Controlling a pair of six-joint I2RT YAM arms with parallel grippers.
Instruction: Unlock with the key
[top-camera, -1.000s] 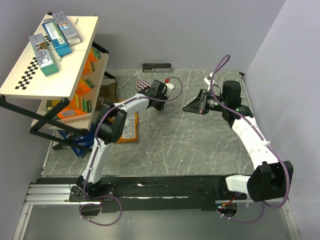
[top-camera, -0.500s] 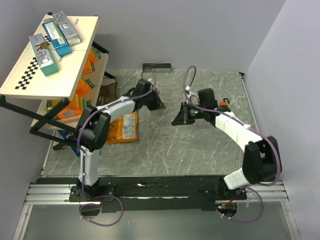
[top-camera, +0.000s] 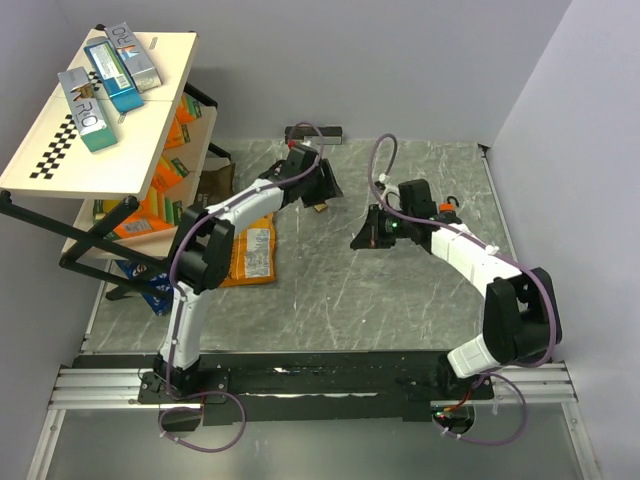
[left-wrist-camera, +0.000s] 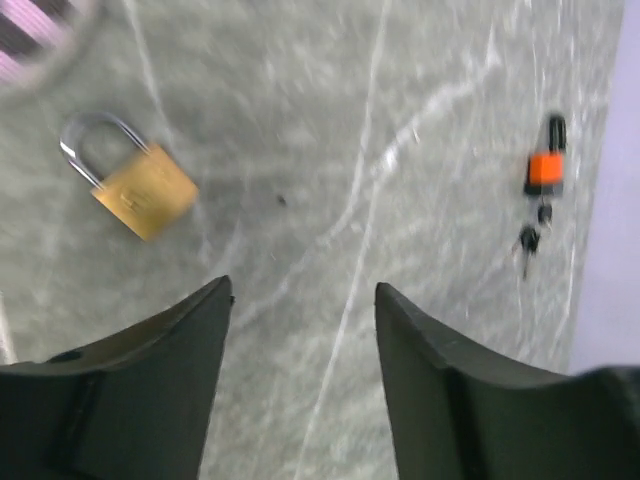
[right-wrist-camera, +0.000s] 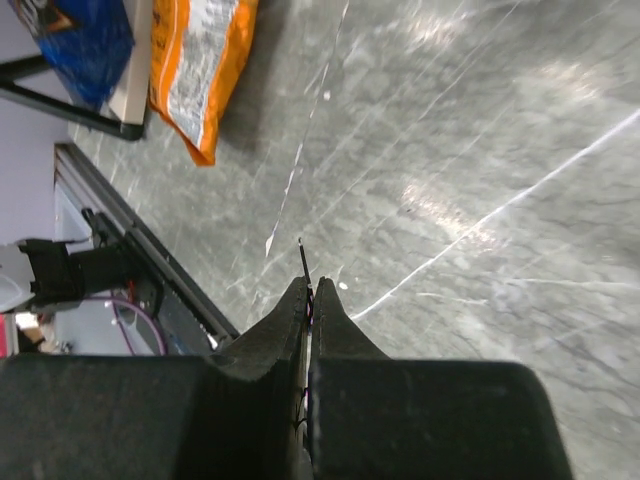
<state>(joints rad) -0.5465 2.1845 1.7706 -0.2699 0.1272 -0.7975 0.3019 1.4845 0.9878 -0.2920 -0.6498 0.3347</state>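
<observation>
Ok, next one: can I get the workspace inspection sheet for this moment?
Surface: grey marbled table, no spills seen.
Job's things: key cluster lying just beside orange-red padlock; brass padlock lying apart from them.
Clutter: orange snack bag, black bar.
Grippers: left gripper open, empty, above the table; right gripper shut, thin dark sliver poking from its tips, unidentified.
Cables: purple cable loops over each wrist, no snag seen.
Surroundings: tilted shelf with boxes at left.

Bare marble (left-wrist-camera: 330, 150) between brass padlock (left-wrist-camera: 140, 190) and orange padlock (left-wrist-camera: 543, 170); rack (top-camera: 160, 110) leftward
</observation>
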